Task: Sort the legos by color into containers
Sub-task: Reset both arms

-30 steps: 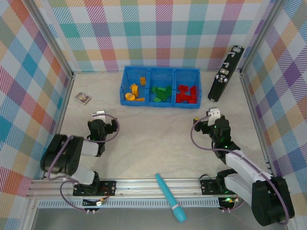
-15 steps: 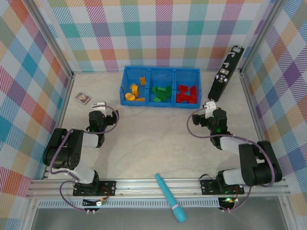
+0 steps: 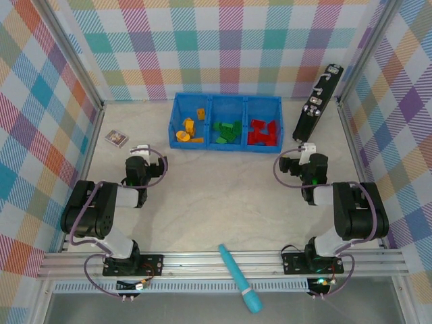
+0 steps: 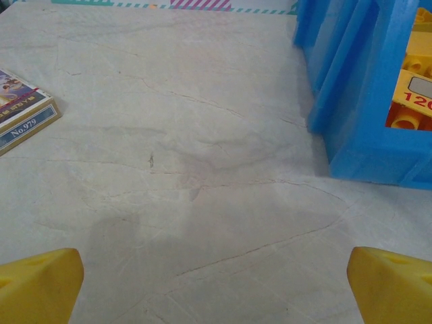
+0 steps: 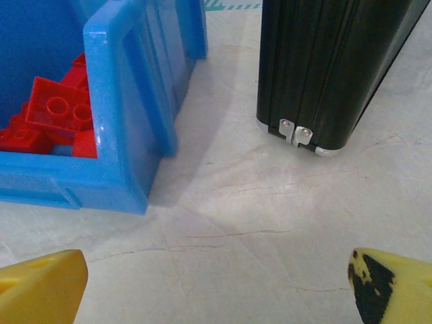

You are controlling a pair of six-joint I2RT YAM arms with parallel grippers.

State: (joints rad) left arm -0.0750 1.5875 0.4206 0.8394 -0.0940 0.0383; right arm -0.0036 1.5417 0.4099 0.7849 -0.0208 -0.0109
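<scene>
A metal rail (image 3: 223,260) is running along the near edge of the table (image 3: 223,202), and a teal pen-like tool (image 3: 239,278) is lying slantwise across it, between the two arm bases. Both black arms are sitting folded low and pointing toward the far side.

The left gripper (image 3: 140,154) is hanging over the left part of the table. Its yellow fingertips (image 4: 40,283) are standing wide apart, with nothing but bare surface between them. The right gripper (image 3: 304,154) is hanging over the right part, also spread wide and carrying nothing.

The table is showing a pale, marble-like top with fine hairline veins. A small printed box (image 3: 117,138) is lying flat near the left wall.

Farther back, a blue tray (image 3: 229,98) is sitting in the middle with three compartments side by side. The yellow-orange legos (image 3: 188,129) are lying in the left compartment, the green legos (image 3: 226,131) in the middle one and the red legos (image 3: 262,132) in the right one. Just beside the tray's right end, a black case (image 3: 316,104) is standing on its end, tilted.

Walls (image 3: 223,47) of pastel plaid cloth are enclosing the table on three sides, with metal posts at the far corners.
</scene>
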